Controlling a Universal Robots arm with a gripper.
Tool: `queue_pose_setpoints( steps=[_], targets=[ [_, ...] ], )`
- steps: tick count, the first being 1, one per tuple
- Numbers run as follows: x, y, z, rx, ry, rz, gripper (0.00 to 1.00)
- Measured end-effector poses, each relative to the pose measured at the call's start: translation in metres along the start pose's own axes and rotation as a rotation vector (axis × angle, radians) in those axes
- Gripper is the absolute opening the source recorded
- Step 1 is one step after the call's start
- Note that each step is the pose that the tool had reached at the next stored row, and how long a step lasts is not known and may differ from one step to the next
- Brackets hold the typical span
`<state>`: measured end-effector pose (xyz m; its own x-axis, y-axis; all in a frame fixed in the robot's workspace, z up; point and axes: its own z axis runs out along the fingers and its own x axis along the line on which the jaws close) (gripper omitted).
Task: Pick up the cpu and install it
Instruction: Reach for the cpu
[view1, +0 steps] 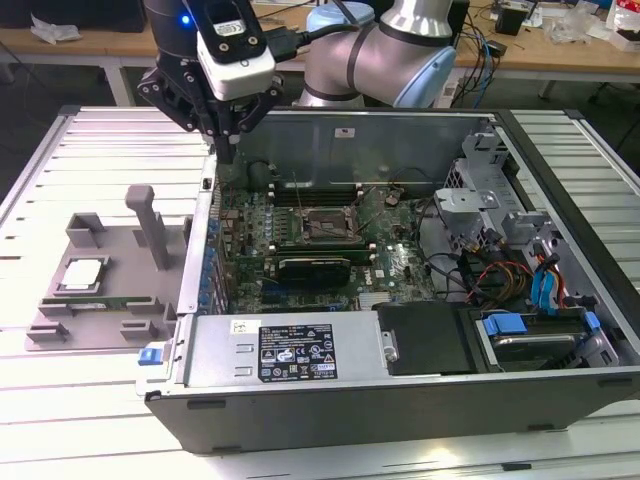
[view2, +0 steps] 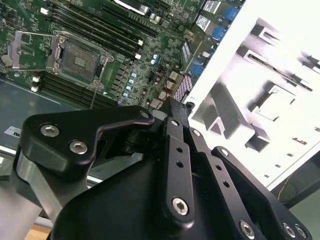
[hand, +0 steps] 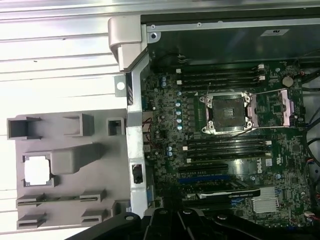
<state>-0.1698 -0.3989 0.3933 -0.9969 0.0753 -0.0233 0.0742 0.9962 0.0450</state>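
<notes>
Exterior view: pincer (view1: 231, 148) closed on nothing above the case wall (view1: 196, 268); picking well likely means straddling the cpu (view1: 82, 274), level, by its edges in the grey holder (view1: 118, 248).

Exterior view: bright, even light from overhead. The slatted table (view1: 60, 150) reflects pale and shadows are soft. The interior of the computer case (view1: 400, 130) is dimmer, with the motherboard (view1: 330, 230) shaded by the walls.

Second wrist view: the grey fixture (view2: 260, 95) is overexposed to near white and its surface detail is lost.

First wrist view: the cpu (hand: 38, 171) top glares flat white. The table slats are washed out, and the motherboard is evenly lit.
</notes>
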Motion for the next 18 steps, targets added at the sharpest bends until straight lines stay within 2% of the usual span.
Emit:
queue_pose_setpoints(
  steps=[6, 12, 18],
  targets=[
    [0.0090, -0.0007, -0.0002, 0.0000, 0.0000, 0.000, 0.11],
    [0.0145, -0.0011, -0.0004, 0.0000, 0.0000, 0.000, 0.11],
    [0.0244, -0.0018, -0.0007, 0.0000, 0.0000, 0.000, 0.11]
  ],
)
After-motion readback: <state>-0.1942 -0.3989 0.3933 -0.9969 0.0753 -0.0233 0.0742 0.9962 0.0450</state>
